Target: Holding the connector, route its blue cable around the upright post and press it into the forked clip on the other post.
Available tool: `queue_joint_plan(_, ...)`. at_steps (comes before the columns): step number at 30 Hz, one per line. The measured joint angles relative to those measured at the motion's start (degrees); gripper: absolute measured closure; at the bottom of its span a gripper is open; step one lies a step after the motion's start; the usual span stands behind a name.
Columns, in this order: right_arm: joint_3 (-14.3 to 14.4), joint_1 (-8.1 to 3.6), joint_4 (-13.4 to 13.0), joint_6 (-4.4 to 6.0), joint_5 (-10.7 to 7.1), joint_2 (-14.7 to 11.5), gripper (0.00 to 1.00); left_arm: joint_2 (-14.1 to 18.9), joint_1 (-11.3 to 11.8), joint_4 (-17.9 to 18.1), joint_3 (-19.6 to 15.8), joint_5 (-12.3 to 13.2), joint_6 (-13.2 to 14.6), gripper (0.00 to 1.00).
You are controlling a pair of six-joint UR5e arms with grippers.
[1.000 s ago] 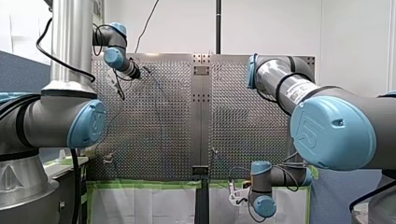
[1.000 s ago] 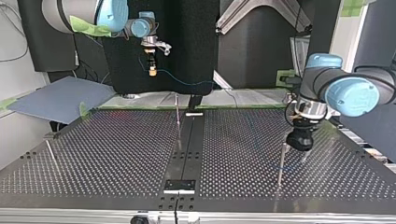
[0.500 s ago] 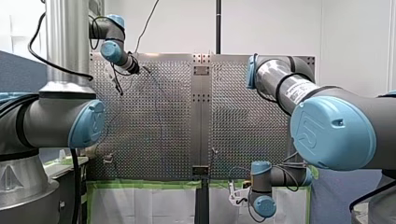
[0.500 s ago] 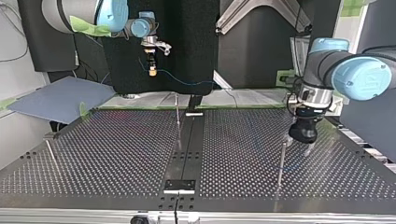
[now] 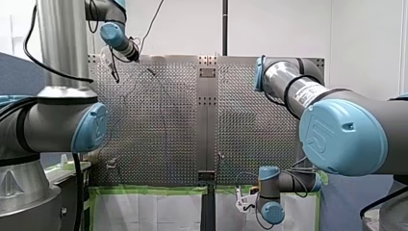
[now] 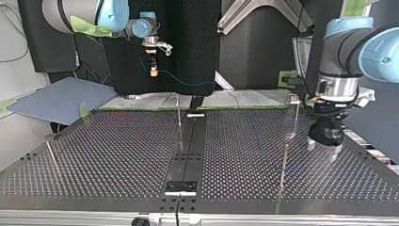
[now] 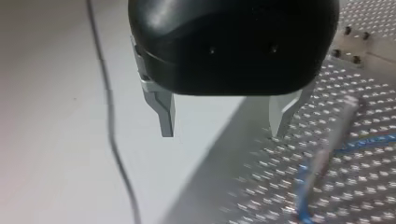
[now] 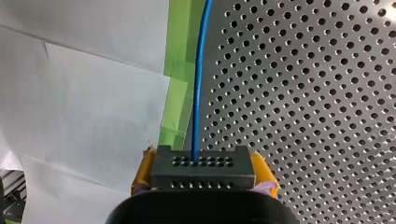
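Connector [image 8: 202, 168], a black pinholed block, sits clamped in my right jaws; my left jaws gape.

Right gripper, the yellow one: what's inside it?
A dark connector sits between my right gripper's yellow pads, a blue cable running out ahead over the perforated table. Its back end is hidden by the gripper.
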Motion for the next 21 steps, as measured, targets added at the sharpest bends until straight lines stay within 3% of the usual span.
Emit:
queue_joint_plan(6, 0.0, 0.03, 0.0, 0.00, 0.00, 0.0, 1.00, 3.0, -0.9, -3.0, 3.0, -2.8, 3.0, 0.00)
queue_joint_plan(10, -0.1, 0.04, 0.1, -0.05, 0.00, 0.0, 1.00, 4.3, -2.0, -4.9, 4.9, -2.9, 4.9, 0.00)
queue_joint_plan(21, -0.2, 0.11, 0.2, -0.08, -0.04, 0.0, 1.00, 1.1, -6.9, -10.4, 8.2, -4.5, 10.4, 0.00)
